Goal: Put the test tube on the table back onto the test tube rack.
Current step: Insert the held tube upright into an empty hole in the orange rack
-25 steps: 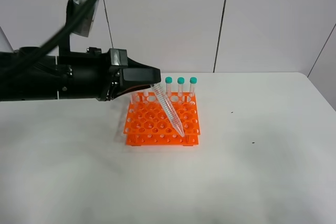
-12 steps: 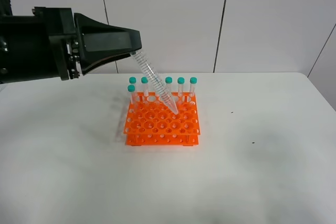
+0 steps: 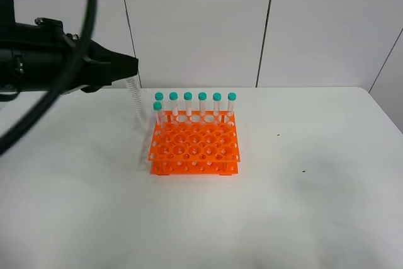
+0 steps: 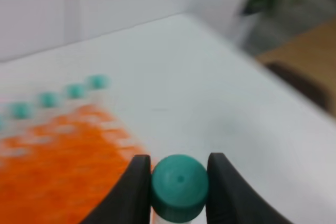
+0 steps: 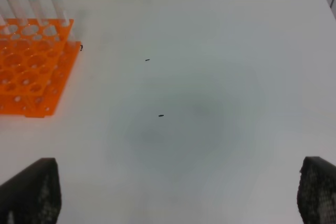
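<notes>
My left gripper (image 3: 130,72) is shut on the teal cap of a clear test tube (image 3: 136,103). The tube hangs nearly upright, its pointed tip in the air just left of the back left corner of the orange test tube rack (image 3: 194,148). In the left wrist view the cap (image 4: 178,184) sits between both black fingers (image 4: 137,192), with the rack (image 4: 58,156) blurred below. Several capped tubes (image 3: 202,106) stand along the rack's back. My right gripper (image 5: 176,198) is open and empty over the white table (image 5: 210,103), right of the rack (image 5: 31,66).
The table (image 3: 302,206) spreads wide to the right and front of the rack. A white panelled wall (image 3: 315,23) stands behind it. Small dark specks (image 5: 160,115) lie on the table.
My left gripper has carried the tube up and to the left, from above the rack's middle to beside its back left corner. The tube has swung from slanted to nearly upright.
</notes>
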Controlling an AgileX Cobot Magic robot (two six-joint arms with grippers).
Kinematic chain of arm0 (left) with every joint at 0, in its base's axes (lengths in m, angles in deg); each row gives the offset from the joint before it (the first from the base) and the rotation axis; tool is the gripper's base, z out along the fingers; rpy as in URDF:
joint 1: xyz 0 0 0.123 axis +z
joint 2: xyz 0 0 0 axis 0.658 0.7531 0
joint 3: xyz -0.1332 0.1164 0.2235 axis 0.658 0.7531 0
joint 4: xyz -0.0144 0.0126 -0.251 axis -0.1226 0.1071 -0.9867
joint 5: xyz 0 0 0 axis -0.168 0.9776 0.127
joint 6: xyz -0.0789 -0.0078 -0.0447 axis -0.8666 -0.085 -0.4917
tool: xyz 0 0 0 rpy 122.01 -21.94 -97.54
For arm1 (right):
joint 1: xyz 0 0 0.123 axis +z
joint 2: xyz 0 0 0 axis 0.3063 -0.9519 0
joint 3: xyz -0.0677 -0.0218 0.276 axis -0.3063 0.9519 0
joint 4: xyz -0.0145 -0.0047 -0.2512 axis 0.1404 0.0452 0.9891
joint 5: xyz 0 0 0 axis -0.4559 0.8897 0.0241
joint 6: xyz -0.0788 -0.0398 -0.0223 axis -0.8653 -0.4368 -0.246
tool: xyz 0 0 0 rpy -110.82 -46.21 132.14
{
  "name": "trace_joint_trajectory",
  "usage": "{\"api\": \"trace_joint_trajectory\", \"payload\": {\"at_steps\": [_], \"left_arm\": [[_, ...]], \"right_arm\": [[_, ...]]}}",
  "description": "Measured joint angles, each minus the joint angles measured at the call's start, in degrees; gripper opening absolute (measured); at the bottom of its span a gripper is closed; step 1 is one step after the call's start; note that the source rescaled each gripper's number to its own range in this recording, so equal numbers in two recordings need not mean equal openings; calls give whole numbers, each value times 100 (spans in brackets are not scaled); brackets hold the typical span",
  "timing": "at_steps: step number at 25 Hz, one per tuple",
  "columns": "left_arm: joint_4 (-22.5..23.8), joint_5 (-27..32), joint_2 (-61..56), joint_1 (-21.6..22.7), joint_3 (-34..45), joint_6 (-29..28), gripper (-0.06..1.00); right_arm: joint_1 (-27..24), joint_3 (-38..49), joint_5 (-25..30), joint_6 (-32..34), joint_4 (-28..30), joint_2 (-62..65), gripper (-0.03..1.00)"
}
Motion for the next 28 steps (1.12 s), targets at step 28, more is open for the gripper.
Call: {"api": "trace_joint_trajectory", "payload": {"at_steps": [28], "left_arm": [[2647,-3371,3590,-220,-925,-2248,2]], "right_arm": [[0,0,0,0,0,0,100]]}}
